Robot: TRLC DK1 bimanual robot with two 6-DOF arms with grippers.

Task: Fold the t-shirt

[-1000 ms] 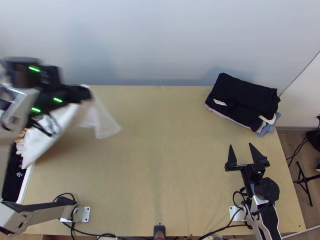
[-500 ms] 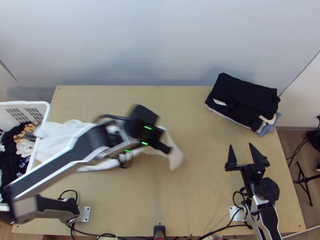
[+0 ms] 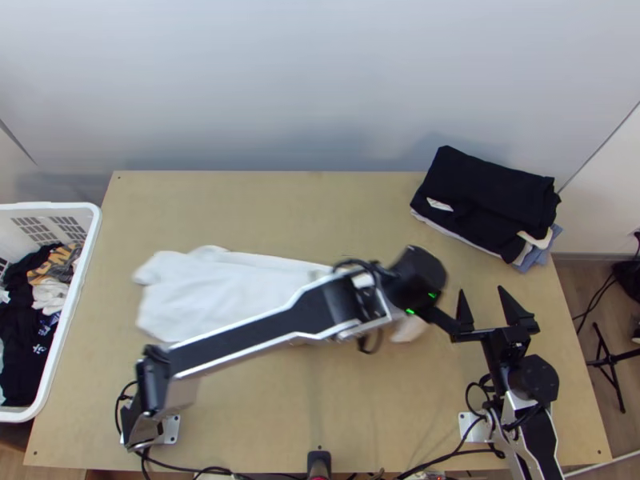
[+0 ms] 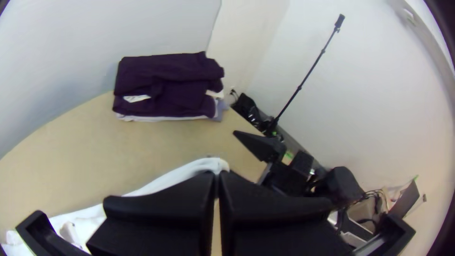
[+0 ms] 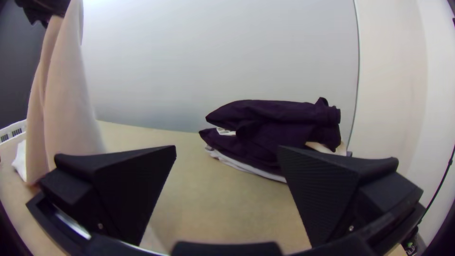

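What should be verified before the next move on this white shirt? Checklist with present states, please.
1. Left hand gripping the white shirt: ok, shut on one end.
2. Right hand gripping cloth: not ok, open and empty.
3. Shirt spread flat: not ok, gripped end lifted.
4. Shirt's middle free of creases: cannot tell, left arm covers part.
5. Shirt outside the basket: ok.
6. Shirt clear of the folded stack: ok.
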